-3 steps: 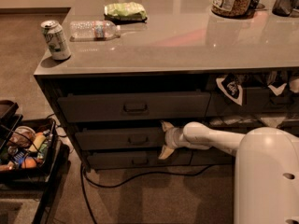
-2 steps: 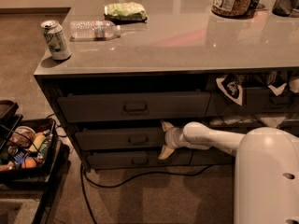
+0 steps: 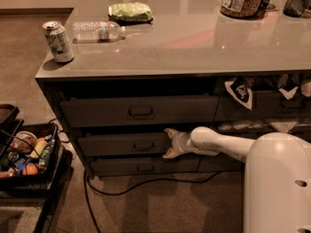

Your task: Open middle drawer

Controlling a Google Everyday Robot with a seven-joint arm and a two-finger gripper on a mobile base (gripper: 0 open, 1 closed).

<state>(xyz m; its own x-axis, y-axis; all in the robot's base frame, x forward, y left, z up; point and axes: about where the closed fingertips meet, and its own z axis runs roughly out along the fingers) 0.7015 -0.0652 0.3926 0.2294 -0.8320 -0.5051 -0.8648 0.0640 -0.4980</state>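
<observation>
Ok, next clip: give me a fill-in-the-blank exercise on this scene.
1. The gripper is at the ___ end of the middle drawer, as the camera sees it.
2. The plastic bottle lies on its ___.
3. The soda can stands ___ on the countertop.
Missing: right; side; upright.

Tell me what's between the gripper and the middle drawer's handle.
Only bare drawer front; the camera view shows the gripper at the middle drawer's right end, handle untouched.
</observation>
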